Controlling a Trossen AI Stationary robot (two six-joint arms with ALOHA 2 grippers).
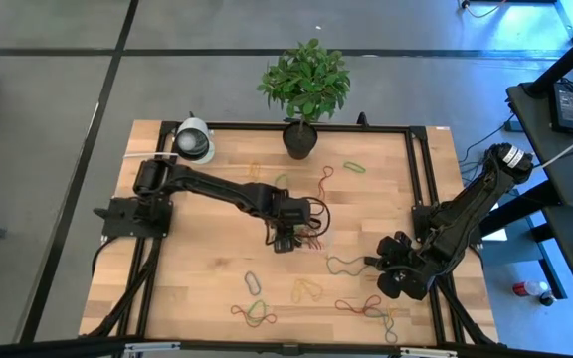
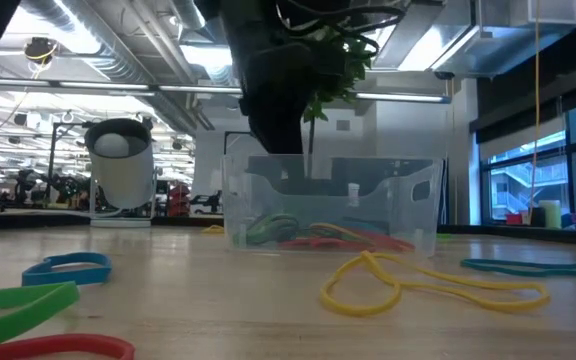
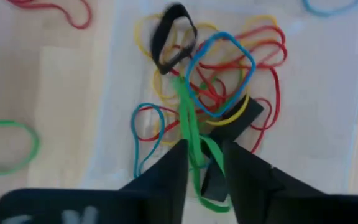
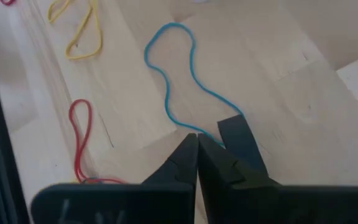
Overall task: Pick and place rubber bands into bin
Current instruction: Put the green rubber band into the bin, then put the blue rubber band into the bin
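Hovering over your bin (image 2: 333, 205), the left gripper (image 3: 205, 163) stands partly open around a green band (image 3: 190, 127); right gripper (image 4: 197, 146) closed, empty.

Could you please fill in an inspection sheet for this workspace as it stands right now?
Surface: pale wooden table, black-framed.
Job's things: clear plastic bin holding tangled coloured rubber bands; more loose on the wood.
Clutter: potted green plant; white round device.
Grippers: left gripper over the bin, green band between its parted fingers; right gripper shut beside a blue band.
Cables: black wires on the left wrist.
Surroundings: grey floor, desks.
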